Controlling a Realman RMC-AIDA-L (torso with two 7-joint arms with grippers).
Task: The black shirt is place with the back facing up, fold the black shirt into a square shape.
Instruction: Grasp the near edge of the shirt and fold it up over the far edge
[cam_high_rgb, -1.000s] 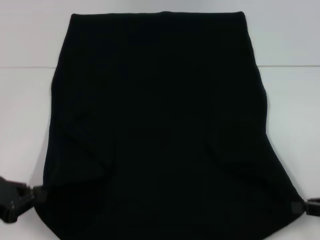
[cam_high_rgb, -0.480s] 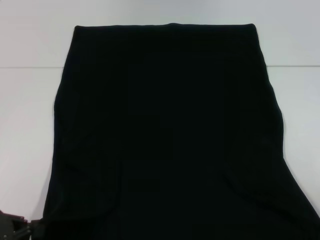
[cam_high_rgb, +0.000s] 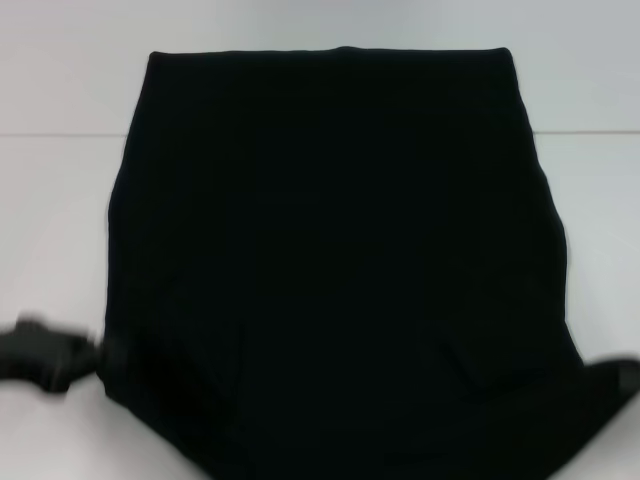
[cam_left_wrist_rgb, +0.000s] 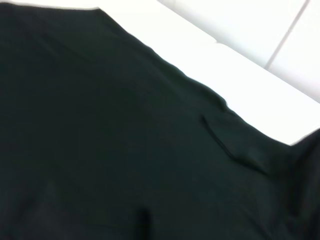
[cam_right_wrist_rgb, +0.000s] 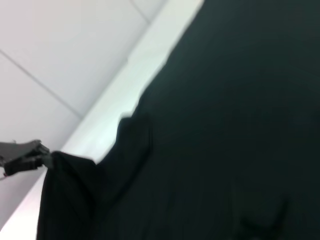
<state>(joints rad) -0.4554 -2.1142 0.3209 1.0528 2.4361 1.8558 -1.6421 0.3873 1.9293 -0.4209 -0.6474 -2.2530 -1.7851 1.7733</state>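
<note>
- You see the large plain black cloth shirt (cam_high_rgb: 335, 260) filling the frame's centre on the white table (cam_high_rgb: 50, 230), no lettering showing.
- Your left gripper (cam_high_rgb: 85, 352) pinches its lower-left corner.
- Right gripper (cam_high_rgb: 628, 372): holds the shirt's lower-right corner.

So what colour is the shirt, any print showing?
Plain black shirt, no print visible on the upward face; the head view shows it best.

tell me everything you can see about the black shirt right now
The black shirt is a large, plain, soft-looking cloth with no lettering showing. It lies spread over the white table, its far edge straight, its sides flaring toward the robot. Its near corners are pulled outward: the left end effector grips one corner, the right end effector is at the other. Creases run up from both corners.
</note>
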